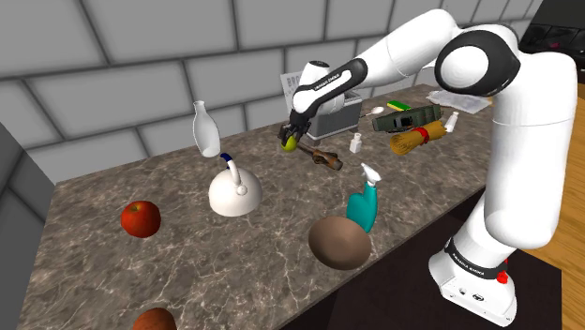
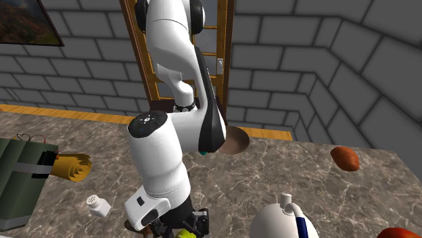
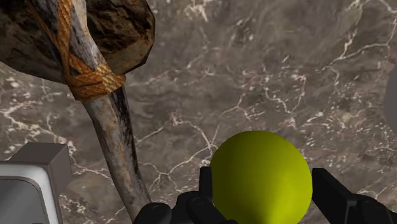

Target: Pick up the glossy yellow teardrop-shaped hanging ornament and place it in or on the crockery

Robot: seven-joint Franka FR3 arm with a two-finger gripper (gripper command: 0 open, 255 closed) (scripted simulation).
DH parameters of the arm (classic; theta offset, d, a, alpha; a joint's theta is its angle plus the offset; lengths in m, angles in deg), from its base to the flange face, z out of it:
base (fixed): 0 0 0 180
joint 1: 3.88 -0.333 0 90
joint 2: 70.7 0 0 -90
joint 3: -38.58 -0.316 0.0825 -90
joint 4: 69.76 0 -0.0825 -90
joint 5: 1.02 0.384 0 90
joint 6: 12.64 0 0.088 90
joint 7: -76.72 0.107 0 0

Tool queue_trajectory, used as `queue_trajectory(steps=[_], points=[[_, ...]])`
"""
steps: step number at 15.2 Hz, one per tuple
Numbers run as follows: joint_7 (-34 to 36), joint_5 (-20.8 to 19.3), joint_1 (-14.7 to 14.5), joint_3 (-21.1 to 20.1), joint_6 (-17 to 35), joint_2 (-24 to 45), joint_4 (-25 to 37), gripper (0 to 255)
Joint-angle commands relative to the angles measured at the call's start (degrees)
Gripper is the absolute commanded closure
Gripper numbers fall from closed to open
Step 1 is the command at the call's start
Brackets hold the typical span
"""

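The glossy yellow-green teardrop ornament (image 3: 261,175) sits between my gripper's black fingers (image 3: 207,186), which press on both of its sides. My gripper (image 1: 291,139) is shut on the ornament (image 1: 289,144) over the back middle of the marble counter, beside a stone hammer (image 1: 323,157). In the second exterior view the gripper (image 2: 179,230) and the ornament (image 2: 184,234) are at the bottom edge. A brown bowl (image 1: 339,242) stands near the counter's front edge, well apart from the gripper; my arm partly hides the bowl (image 2: 237,142) in that view.
The hammer (image 3: 102,83) and a grey metal box (image 1: 333,117) lie close to the gripper. A white domed vessel (image 1: 234,194), a white bottle (image 1: 206,129), a red apple (image 1: 141,217), a teal spray bottle (image 1: 364,202), a small shaker (image 1: 356,142) and a green case (image 1: 405,119) are spread over the counter.
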Motion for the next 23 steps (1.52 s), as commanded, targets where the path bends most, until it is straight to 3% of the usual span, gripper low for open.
queue_trajectory(steps=[1, 7, 15, 23], points=[[0.3, -0.3, 0.0, 0.2, -1.4, -0.9, 0.5, 255], [1.2, -1.1, -0.2, 0.6, -5.0, -3.2, 1.8, 255], [7.0, -3.3, -4.4, -0.6, 1.9, -17.8, -19.0, 255], [15.6, -6.1, -7.5, -4.2, 5.7, -31.6, -36.0, 255]])
